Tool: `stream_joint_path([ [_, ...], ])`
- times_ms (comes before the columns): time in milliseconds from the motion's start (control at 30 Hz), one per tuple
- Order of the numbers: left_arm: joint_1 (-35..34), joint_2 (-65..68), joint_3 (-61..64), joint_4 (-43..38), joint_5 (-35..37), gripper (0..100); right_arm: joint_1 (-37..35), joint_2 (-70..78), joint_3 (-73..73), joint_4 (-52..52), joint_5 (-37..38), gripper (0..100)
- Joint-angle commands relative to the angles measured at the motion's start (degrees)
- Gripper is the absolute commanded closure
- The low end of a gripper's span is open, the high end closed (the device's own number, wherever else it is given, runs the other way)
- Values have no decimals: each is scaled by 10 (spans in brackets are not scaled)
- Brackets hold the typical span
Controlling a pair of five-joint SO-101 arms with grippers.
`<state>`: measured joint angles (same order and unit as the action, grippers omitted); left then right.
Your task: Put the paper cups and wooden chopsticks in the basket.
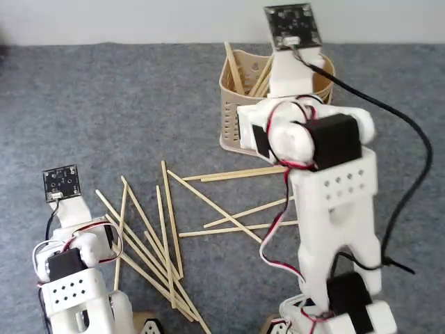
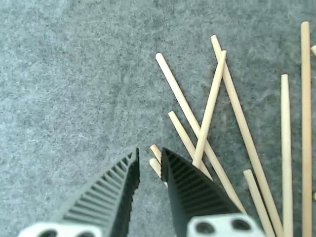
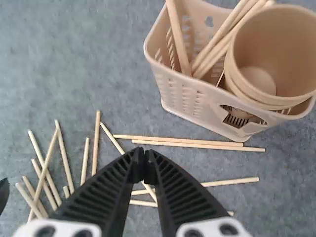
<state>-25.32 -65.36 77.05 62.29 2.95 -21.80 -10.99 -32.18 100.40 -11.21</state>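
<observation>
Several wooden chopsticks [image 1: 167, 229] lie scattered on the grey carpet between the two arms. A beige slotted basket [image 1: 233, 104] stands at the back and holds a few chopsticks [image 3: 177, 34] plus stacked paper cups [image 3: 276, 64]. My right gripper [image 3: 143, 157] hovers above the carpet just in front of the basket [image 3: 197, 98], shut with nothing in it. My left gripper [image 2: 149, 157] hangs low over the left end of the chopstick pile [image 2: 197, 128], open by a narrow gap. Two chopstick ends lie on the carpet just beyond its tips.
The right arm's body [image 1: 334, 195] covers the carpet at the right and part of the basket. The left arm's base [image 1: 69, 285] sits at the front left. Bare carpet [image 1: 104, 104] spreads to the back left.
</observation>
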Motion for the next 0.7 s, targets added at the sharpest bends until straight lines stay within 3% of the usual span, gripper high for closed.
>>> stream_joint_path([
  [0, 3, -13, -28, 34, -6, 929, 12, -73, 66, 24, -16, 991],
  [333, 2, -9, -226, 211, -6, 930, 22, -293, 413, -15, -19, 990],
  [500, 3, 6, -308, 271, -6, 931, 48, -417, 615, -108, -20, 990],
  [667, 3, 140, -380, 301, -6, 931, 85, -552, 809, -213, -19, 990],
])
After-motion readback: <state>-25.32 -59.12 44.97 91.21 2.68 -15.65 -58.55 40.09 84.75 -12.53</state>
